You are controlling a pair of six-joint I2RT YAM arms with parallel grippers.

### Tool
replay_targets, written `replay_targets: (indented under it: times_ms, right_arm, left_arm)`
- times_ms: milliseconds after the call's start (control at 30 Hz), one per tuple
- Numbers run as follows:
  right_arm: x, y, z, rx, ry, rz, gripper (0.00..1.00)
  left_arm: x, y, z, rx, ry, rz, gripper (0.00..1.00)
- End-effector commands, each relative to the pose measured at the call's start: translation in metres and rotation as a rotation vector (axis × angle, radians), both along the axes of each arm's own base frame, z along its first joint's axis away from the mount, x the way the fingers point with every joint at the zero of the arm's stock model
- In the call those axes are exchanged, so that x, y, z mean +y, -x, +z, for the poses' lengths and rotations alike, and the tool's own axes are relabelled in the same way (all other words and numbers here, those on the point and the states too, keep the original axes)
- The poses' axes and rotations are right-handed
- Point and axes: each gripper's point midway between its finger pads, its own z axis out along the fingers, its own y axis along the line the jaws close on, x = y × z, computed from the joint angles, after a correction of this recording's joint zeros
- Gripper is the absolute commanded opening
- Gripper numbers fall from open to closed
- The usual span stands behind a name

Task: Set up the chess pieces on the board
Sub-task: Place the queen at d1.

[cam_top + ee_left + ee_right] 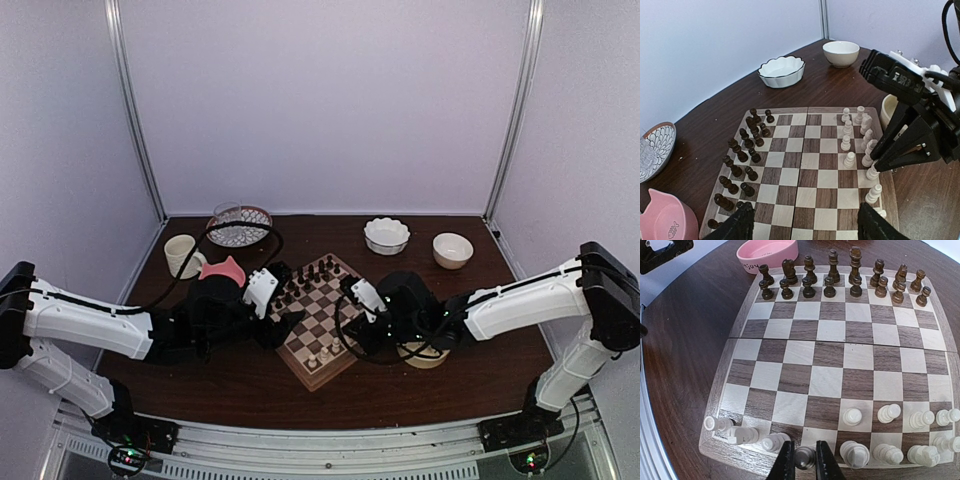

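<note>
Wooden board (318,312): checkered and pale-rimmed; set cornerwise on the dark table (250,390) between the two arms; its middle squares are left bare.
Cream pieces (888,412): ranged along the board's side nearest the right arm; one line is seen on the edge row and four more on the row just inside it; all are shown upright in the left wrist view.
One piece (805,457): stood on the board's edge row, about midway along it; rendered grey by shadow in the right wrist view; flanked by a fingertip on each side.
Right gripper (804,461): lowered over the board's cream side; the jaws are closed onto the piece, each finger touching it.
Left gripper (807,231): held over the board's edge that runs between the two camps; the jaws are spread wide and nothing is held between them.
Dark pieces (830,282): brown; lined in two rows along the board's side opposite the cream ones.
Pink bowl (767,252): placed on the table just beyond the board's dark side.
Fluted bowl (782,71): white; set beyond the board, apart from it.
Plain bowl (841,53): cream; set beyond the board, further off than the fluted one.
Cup (182,255): pale; stood well apart from the board, past the pink bowl.
Patterned dish (240,225): placed well apart from the board, beside the cup.
Round pot (887,110): cream; seen just beside the board's cream side, under the right arm.
</note>
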Motion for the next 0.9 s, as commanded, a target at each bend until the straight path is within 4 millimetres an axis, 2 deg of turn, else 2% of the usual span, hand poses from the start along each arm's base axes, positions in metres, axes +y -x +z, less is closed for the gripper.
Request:
replay_targets:
  times_ms: [0, 867]
  right_arm:
    - [0.0058, -0.0007, 0.0017, 0.014, -0.019, 0.009, 0.11]
    - [0.0107, -0.0046, 0.0011, 0.008, -0.01, 0.012, 0.13]
  left_arm:
    - [-0.0078, -0.0008, 0.0213, -0.017, 0.063, -0.01, 0.71]
    - [-0.009, -0.0005, 0.0195, -0.013, 0.06, -0.014, 0.71]
